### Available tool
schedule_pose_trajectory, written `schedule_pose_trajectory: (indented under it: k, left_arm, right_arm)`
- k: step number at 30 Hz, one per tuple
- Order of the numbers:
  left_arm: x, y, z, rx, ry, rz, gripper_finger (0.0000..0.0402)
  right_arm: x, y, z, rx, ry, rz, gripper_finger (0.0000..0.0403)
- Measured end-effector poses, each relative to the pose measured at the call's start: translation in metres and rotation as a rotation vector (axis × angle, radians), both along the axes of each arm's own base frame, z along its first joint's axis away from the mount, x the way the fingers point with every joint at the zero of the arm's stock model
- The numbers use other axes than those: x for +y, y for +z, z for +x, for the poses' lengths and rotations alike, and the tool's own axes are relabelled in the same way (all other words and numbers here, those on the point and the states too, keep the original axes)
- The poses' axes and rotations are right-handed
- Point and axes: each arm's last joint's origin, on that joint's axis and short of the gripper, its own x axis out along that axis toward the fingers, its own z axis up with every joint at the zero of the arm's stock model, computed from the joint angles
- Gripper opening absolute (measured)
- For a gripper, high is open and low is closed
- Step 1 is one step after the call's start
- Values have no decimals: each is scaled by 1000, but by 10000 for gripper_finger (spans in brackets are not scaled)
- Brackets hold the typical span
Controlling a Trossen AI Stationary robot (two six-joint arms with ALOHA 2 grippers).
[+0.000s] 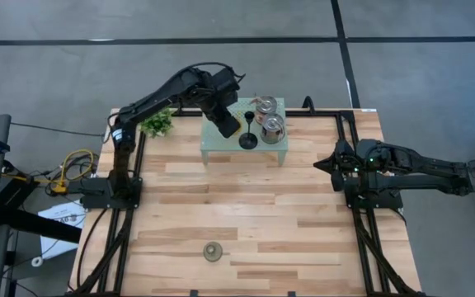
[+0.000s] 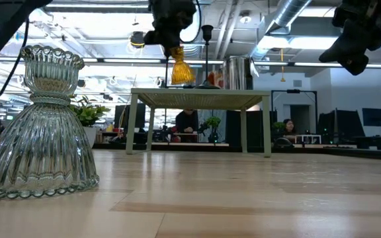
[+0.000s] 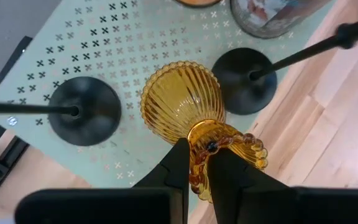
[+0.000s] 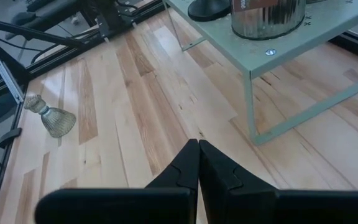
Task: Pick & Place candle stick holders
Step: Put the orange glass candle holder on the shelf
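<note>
The left gripper (image 3: 199,163) is clamping its fingers on the beaded rim of the amber glass holder (image 3: 185,102), holding it tilted over the pale green perforated stand (image 1: 217,140); two black stemmed holders (image 3: 82,111) are standing on that stand to either side of it, with two silvery jar-like holders (image 1: 271,128) beside them. The pale green glass holder (image 1: 213,251) is sitting alone on the wooden table (image 1: 303,223), well apart from the stand; the right gripper (image 4: 198,160) is waiting at the table's right side, jaws pressed together on nothing

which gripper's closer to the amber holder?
Left. The left gripper is shut on the amber holder, holding it above the green stand. The right gripper waits off the stand's right side, shut on nothing.
</note>
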Motion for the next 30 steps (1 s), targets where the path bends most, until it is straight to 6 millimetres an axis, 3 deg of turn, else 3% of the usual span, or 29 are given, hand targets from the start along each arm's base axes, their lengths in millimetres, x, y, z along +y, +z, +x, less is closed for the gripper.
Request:
schedule_pose_trajectory:
  k: [30]
  left_arm:
    - [3, -18, 16, 65, -6, -22, 35]
  right_arm:
    - [0, -1, 0, 8, 0, 1, 0]
